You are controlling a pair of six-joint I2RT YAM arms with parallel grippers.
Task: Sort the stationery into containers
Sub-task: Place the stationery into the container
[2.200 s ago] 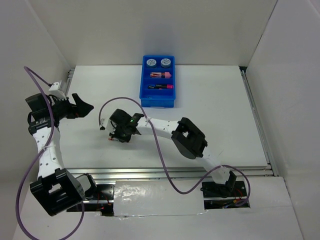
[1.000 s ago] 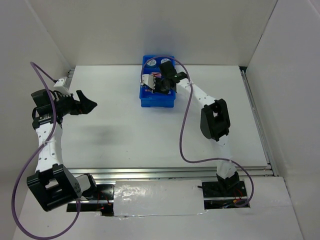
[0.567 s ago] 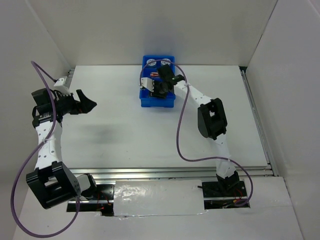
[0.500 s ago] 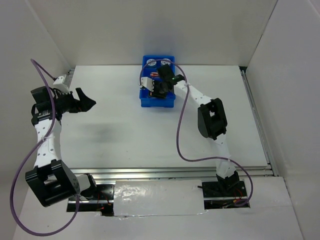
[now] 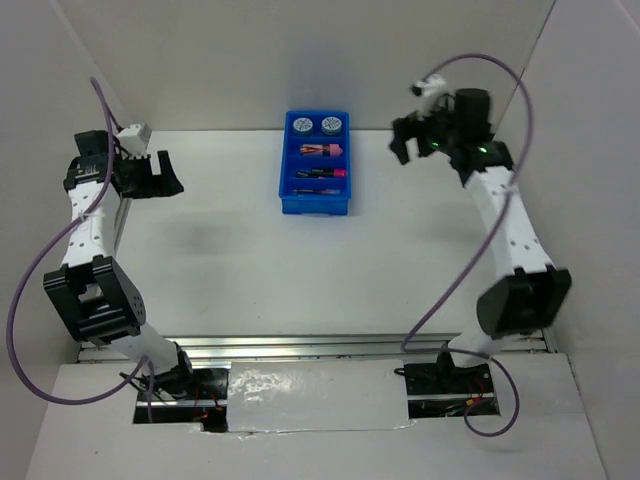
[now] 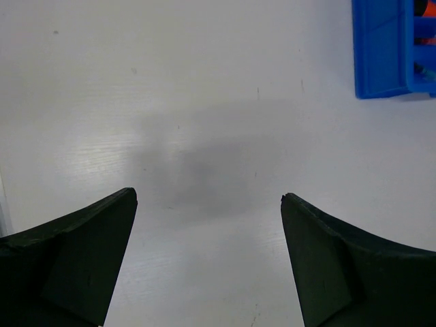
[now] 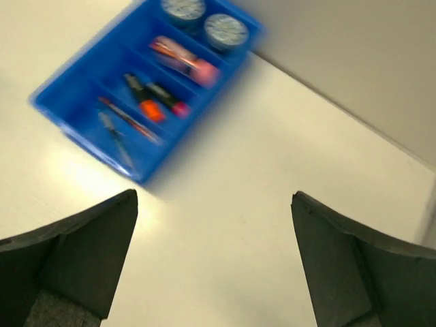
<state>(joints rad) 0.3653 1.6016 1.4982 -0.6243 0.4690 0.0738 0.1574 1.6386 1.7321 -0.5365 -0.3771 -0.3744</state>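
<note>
The blue tray (image 5: 315,207) stands at the back middle of the table, with the stationery in its four compartments. Two patterned rolls (image 5: 303,125) fill the farthest one, followed by a pink cylinder (image 5: 327,150), two highlighters (image 5: 322,173) and thin pens (image 7: 126,121) in the nearest. My right gripper (image 5: 406,141) hangs open and empty, high to the right of the tray (image 7: 68,116). In the right wrist view the right gripper (image 7: 214,195) has only bare table between its fingers. My left gripper (image 5: 160,175) is open near the left wall. Nothing lies under the left gripper (image 6: 208,195), and the tray (image 6: 381,54) is far off.
White walls close in the table on the left, back and right. An aluminium rail (image 5: 340,345) runs along the near edge and another (image 5: 510,230) down the right side. Purple cables (image 5: 455,290) loop from both arms.
My right gripper opened over the tray, then rose and swung away to the back right. My left arm shifted a little toward the back wall, still open.
</note>
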